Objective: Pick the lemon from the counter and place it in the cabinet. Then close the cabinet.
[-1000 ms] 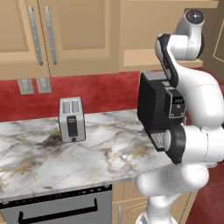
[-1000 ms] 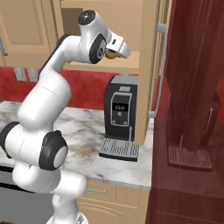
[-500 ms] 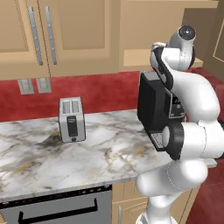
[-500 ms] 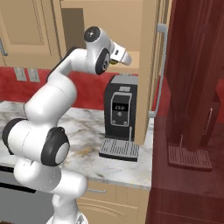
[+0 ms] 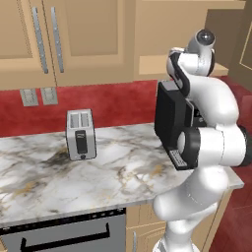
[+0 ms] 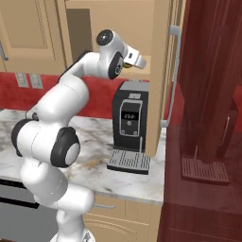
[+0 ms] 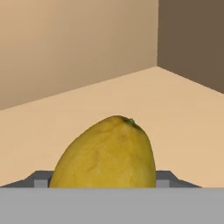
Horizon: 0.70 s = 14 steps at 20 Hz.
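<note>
Hand view: lemon (image 7: 105,153) clamped in the gripper (image 7: 103,180), over the cabinet (image 7: 131,100) shelf.
Tan shelf and inner walls ahead of the gripper; marble counter (image 5: 113,170) far below it with toaster (image 5: 80,134) and coffee machine (image 6: 130,125). Fingertips mostly hidden behind the lemon; from the base views the hand reaches into the cabinet, the lemon hard to see.

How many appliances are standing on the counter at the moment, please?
2. A toaster stands toward the left of the counter; a black coffee machine stands at its right end, below the open cabinet. Others may be hidden behind the arm.
</note>
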Motion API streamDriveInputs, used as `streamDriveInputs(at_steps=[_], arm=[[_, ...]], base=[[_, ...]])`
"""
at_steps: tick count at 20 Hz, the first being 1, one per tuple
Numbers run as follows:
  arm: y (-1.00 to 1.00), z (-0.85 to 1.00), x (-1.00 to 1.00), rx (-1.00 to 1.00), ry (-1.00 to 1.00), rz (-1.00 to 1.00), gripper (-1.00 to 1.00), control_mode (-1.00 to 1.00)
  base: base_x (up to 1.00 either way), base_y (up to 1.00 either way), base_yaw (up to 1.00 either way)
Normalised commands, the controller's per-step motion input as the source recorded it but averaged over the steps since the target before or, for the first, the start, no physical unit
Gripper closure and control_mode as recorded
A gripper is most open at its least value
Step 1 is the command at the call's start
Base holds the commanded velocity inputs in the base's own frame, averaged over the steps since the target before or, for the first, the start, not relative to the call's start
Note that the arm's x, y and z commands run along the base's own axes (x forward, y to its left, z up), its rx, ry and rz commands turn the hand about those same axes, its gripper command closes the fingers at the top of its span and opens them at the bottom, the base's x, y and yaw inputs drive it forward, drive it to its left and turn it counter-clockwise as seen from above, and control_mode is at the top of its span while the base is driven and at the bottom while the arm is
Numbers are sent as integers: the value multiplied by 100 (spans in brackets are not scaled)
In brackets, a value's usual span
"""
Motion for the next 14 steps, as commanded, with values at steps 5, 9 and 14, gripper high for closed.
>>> streamDriveInputs(at_steps=[5, 9, 14], arm=[[-12, 4, 47, 0, 14, 0, 100, -100], [-1, -10, 54, 0, 4, 0, 100, -100], [0, -12, 44, 0, 0, 0, 100, -100]], base=[[0, 0, 0], [0, 0, 0], [0, 0, 0]])
